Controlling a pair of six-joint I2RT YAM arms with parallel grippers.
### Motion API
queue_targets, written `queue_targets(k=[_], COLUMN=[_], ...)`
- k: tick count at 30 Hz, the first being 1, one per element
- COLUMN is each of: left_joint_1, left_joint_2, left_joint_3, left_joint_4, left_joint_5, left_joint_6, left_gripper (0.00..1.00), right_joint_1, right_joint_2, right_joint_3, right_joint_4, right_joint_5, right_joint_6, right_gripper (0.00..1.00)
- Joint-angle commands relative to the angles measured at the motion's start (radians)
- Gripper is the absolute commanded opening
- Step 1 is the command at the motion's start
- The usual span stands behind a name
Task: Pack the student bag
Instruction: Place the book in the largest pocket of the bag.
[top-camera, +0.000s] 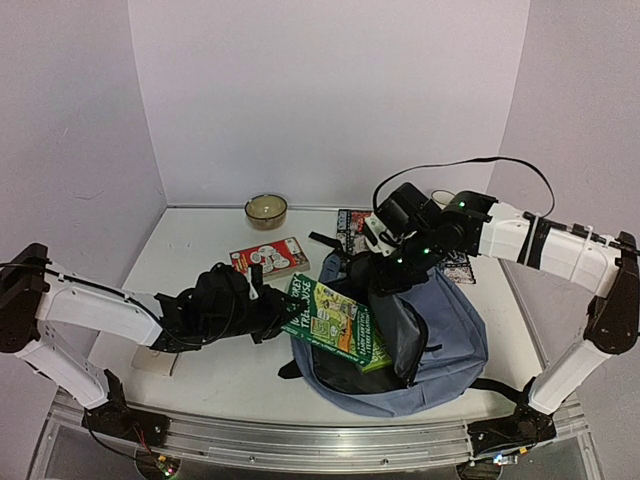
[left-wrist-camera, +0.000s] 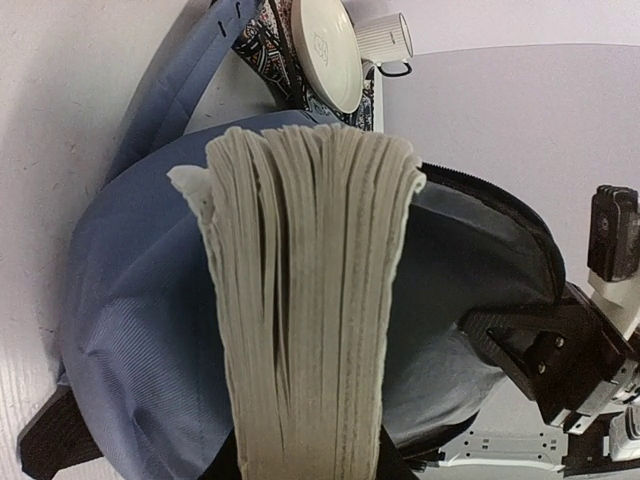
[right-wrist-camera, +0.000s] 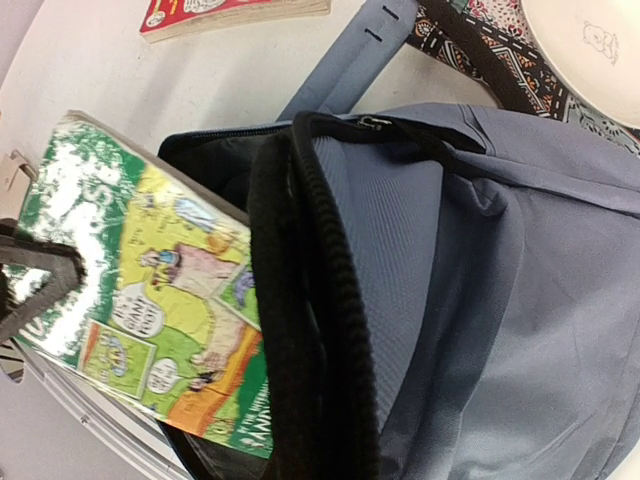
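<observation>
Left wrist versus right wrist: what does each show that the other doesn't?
Only left wrist: the green book's page edges, a white mug, and the right gripper at the rim of the student bag. Only right wrist: the book's cartoon cover and a red book. Both: the student bag, the white plate and a patterned item.

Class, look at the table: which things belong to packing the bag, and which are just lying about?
In use:
- backpack
- green book, at the backpack's opening
- left gripper, holding the green book
- right gripper, pinching the backpack's opening edge

Lying about:
- red book
- bowl
- plate
- mug
</observation>
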Motion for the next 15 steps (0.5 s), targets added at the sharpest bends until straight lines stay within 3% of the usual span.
queue_targets(k=[1,9,15], left_joint_1=[-0.022,-0.077,-0.154], left_joint_2=[0.049,0.196,0.274], left_joint_3=[0.115,0.203,0.26], left_joint_4=[0.158,0.179,0.183], left_joint_5=[-0.054,-0.162,-0.334], left_joint_6=[-0.026,-0.073,-0.084], left_gripper=[0.0,0.0,0.0], right_joint_1=[0.014,0.023,0.031], right_joint_2=[-0.046,-0.056,-0.065], right_joint_3=[0.061,0.067,0.058], right_joint_4=[0.038,0.063,0.083], right_joint_5=[0.001,0.016,0.034], right_joint_6=[0.02,0.043,0.071], right_gripper=[0.0,0.0,0.0])
